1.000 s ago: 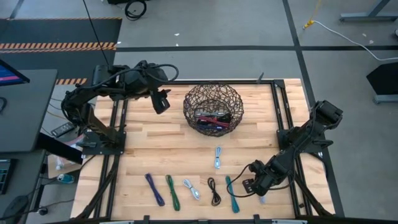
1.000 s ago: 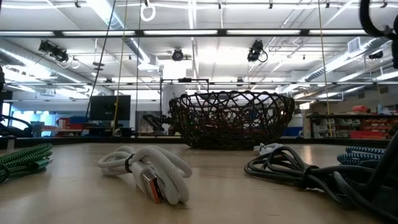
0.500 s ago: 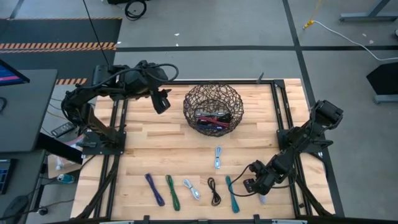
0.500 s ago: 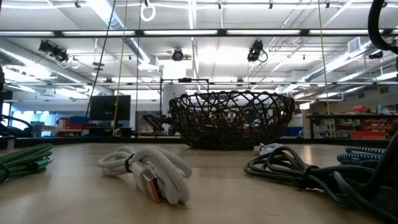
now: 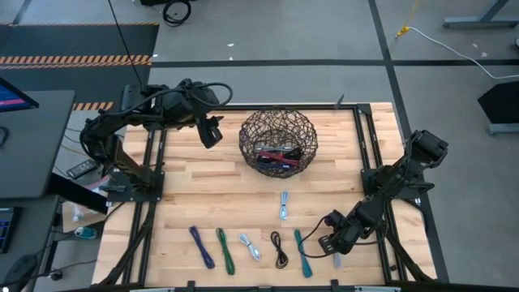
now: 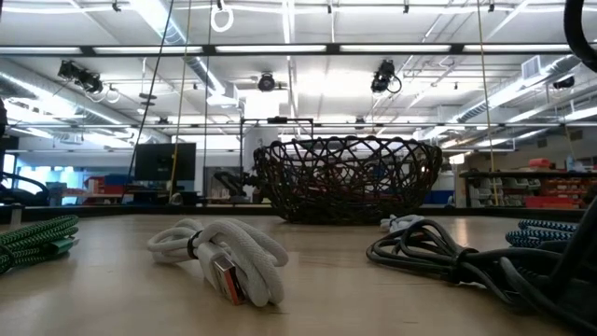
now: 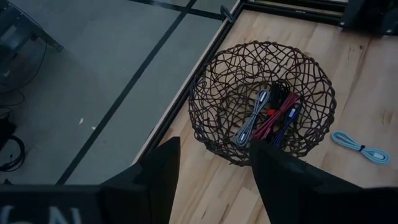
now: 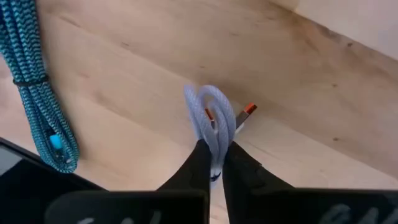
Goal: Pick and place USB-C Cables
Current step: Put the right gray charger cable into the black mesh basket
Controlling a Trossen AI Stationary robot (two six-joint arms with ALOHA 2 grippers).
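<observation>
Your right gripper (image 8: 212,163) is pinched shut on a pale cable (image 8: 213,119), low over the table's near right corner beside the teal one (image 8: 37,93). It looks light and floppy, so the grip at its folded middle suits. Left gripper (image 7: 214,168) hangs open by the basket (image 7: 261,102).

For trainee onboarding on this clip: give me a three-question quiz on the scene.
1. True or false: the right end effector is shut on a pale cable.
2. Where is the left end effector? A) inside the basket B) raised beside the basket C) at the cable row
3. Which cable lies alone between the basket and the row near the table's front edge?

Key: 1 true. 2 B. 3 the light blue cable.
</observation>
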